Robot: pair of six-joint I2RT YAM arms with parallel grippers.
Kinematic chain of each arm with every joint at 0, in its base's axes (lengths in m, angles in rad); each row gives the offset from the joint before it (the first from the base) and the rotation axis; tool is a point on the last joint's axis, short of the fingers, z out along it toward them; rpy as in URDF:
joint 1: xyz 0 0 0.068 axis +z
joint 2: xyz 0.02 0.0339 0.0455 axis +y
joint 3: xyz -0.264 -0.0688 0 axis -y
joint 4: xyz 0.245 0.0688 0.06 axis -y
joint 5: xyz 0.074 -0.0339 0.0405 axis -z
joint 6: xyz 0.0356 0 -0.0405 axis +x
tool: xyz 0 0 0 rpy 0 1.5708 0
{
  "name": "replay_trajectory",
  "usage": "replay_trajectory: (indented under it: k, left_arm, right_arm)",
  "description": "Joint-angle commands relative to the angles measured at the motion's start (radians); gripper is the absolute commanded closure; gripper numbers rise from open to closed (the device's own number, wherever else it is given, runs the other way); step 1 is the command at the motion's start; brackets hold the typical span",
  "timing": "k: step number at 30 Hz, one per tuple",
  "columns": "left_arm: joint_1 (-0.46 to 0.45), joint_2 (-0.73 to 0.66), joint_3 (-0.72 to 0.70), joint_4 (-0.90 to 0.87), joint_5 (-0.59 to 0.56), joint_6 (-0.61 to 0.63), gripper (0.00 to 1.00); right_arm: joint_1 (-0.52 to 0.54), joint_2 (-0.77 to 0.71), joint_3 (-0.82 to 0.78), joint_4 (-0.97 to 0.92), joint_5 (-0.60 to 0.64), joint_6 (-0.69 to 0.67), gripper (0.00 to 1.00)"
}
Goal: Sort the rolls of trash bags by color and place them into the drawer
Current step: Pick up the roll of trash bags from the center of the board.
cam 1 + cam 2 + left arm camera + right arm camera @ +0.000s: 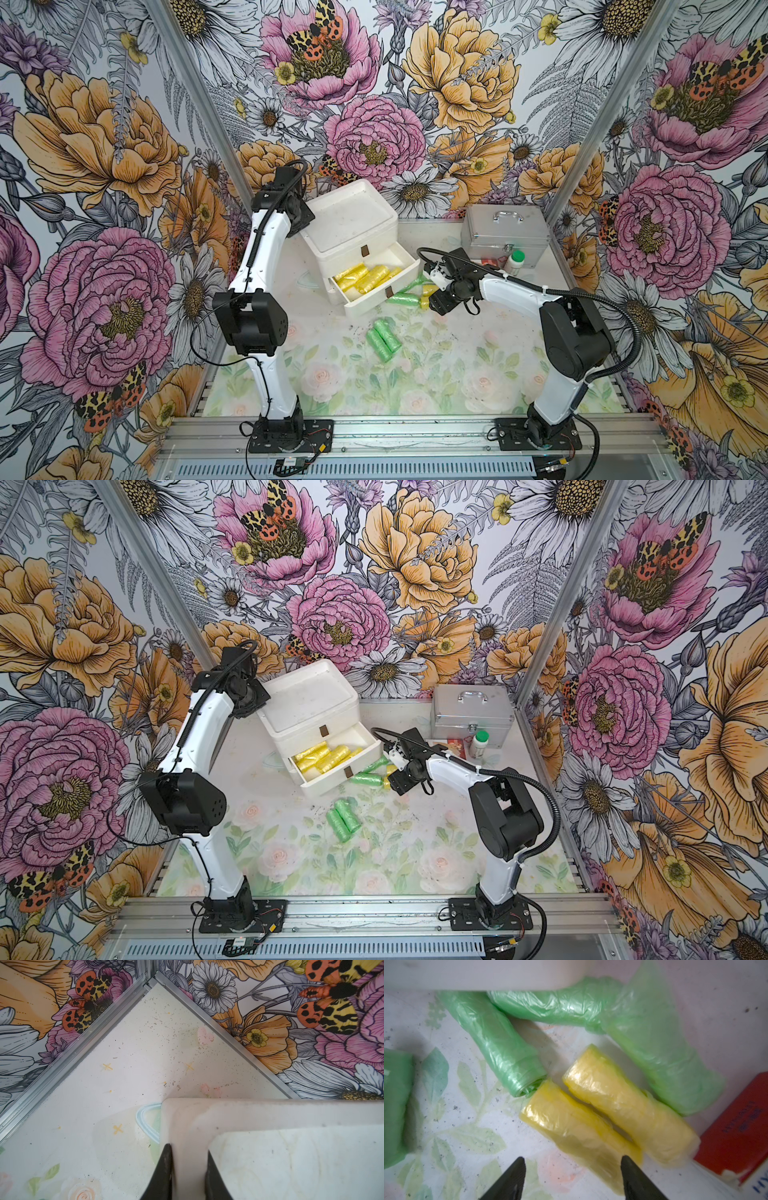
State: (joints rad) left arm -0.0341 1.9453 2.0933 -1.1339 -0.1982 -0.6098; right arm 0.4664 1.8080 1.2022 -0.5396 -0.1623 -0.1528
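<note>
A white drawer box [353, 220] stands at the back, its lower drawer [361, 305] pulled open with several yellow rolls of trash bags [365, 274] inside. My left gripper [190, 1148] is shut on the raised rim of the box top [270, 1113]. Two yellow rolls [571, 1122] lie side by side on the table beside the drawer's right corner, among three green rolls [496, 1043]. My right gripper [573, 1158] hovers open over the nearer yellow roll, one finger at its edge. Two more green rolls [384, 338] lie mid-table in both top views [343, 814].
A silver metal case [505, 232] sits at the back right, with a green-capped white bottle [515, 262] in front of it. A red box [735, 1126] lies close to the yellow rolls. The enclosure's aluminium frame corner [149, 982] is just behind the drawer box.
</note>
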Motion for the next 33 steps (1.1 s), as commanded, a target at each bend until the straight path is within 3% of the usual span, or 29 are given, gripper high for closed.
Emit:
replay_trajectory:
  k: [1,12,27,31,33]
  left_arm:
    - [-0.021,0.112,-0.071,-0.018,0.350,-0.145,1.00]
    - [-0.021,0.112,-0.066,-0.018,0.354,-0.145,1.00]
    - [-0.022,0.115,-0.070,-0.018,0.357,-0.145,1.00]
    - [-0.022,0.109,-0.076,-0.017,0.353,-0.143,1.00]
    - [-0.022,0.106,-0.081,-0.017,0.351,-0.142,1.00]
  right_arm:
    - [0.006,0.045,0.046,0.043,0.005,-0.053,0.26]
    - [0.006,0.077,0.066,0.007,-0.002,-0.078,0.26]
    - [0.007,0.032,-0.031,-0.040,-0.056,0.013,0.31]
    - [0.007,0.051,-0.020,-0.054,-0.040,0.029,0.39]
    - [0.007,0.048,-0.022,-0.053,-0.030,0.036,0.50]
